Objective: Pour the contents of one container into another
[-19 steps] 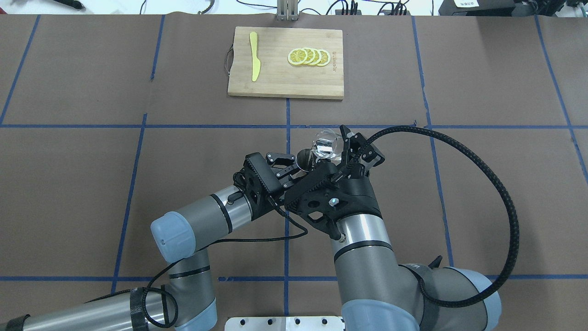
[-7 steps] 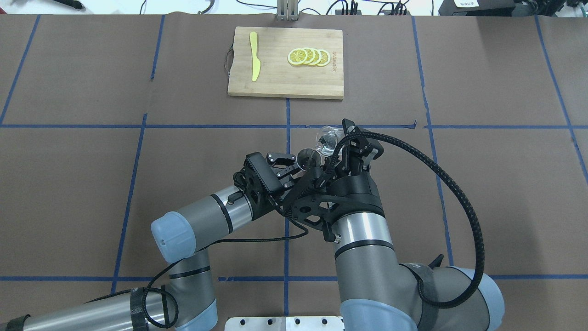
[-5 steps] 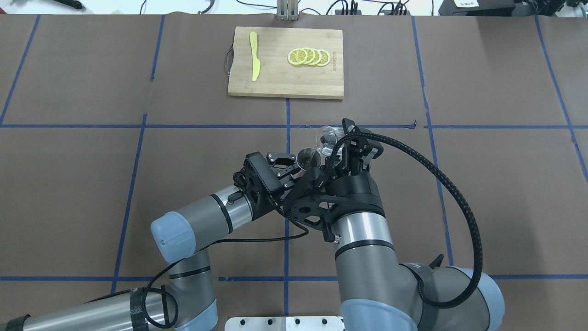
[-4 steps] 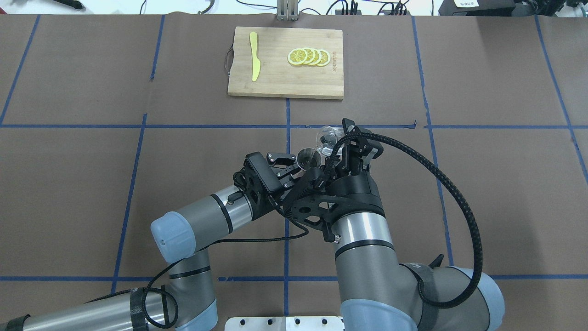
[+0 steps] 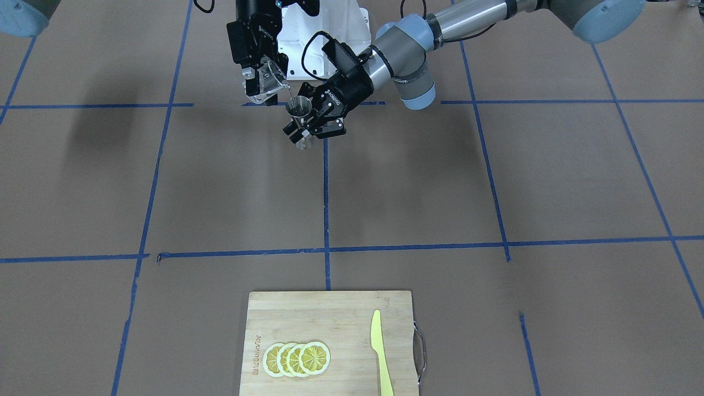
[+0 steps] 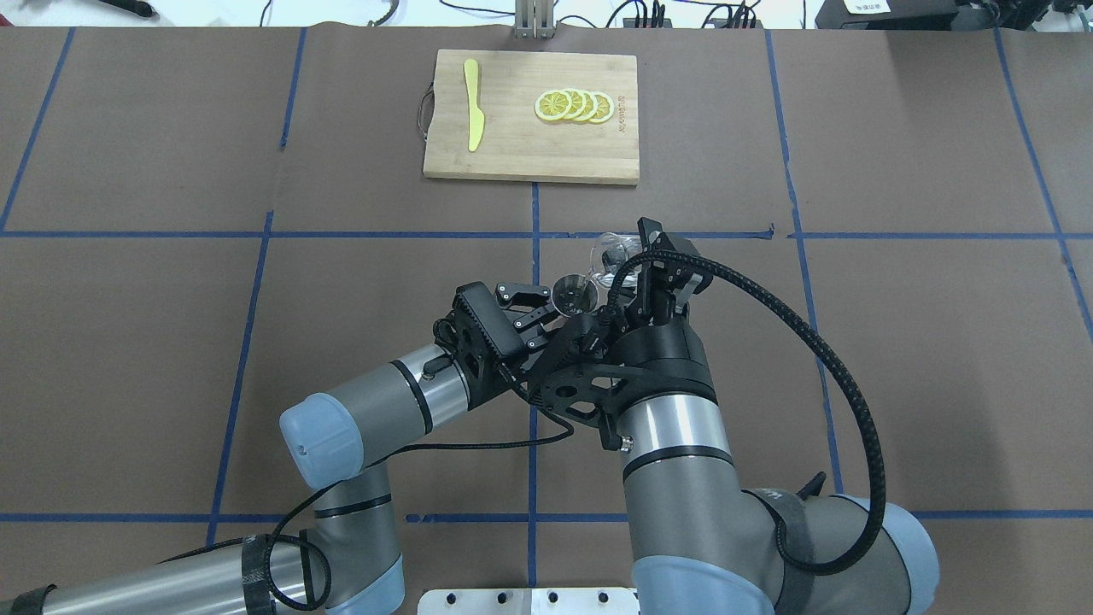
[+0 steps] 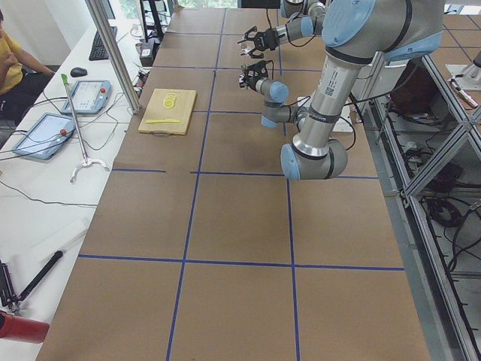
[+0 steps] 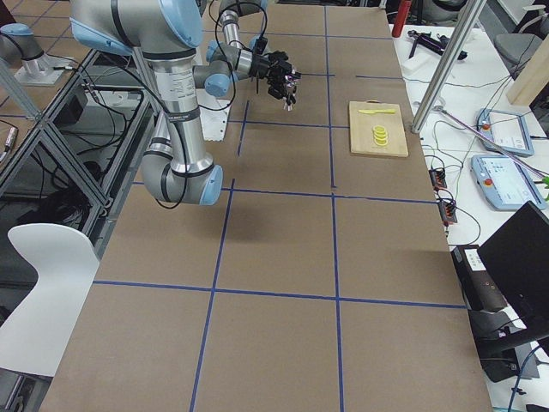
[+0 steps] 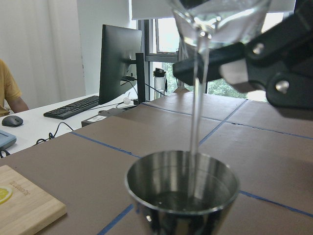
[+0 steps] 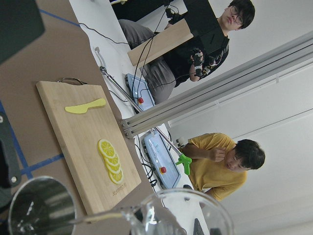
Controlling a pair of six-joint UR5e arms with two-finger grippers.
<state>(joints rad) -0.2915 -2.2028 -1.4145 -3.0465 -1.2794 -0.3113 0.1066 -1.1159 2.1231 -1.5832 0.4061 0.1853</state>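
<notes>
Clear tumbler [image 5: 271, 80] clamped by right gripper [image 5: 263, 86], hourglass metal jigger [image 5: 300, 109] clamped by left gripper [image 5: 306, 131]

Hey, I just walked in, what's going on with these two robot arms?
The right gripper holds a clear glass tilted over a metal cup, which the left gripper grips lower down. Both are raised above the table. A thin stream of liquid is falling from the glass into the cup, so the pour is under way. Farther off, a cutting board with lemon slices and a yellow knife lies apart from both arms.
</notes>
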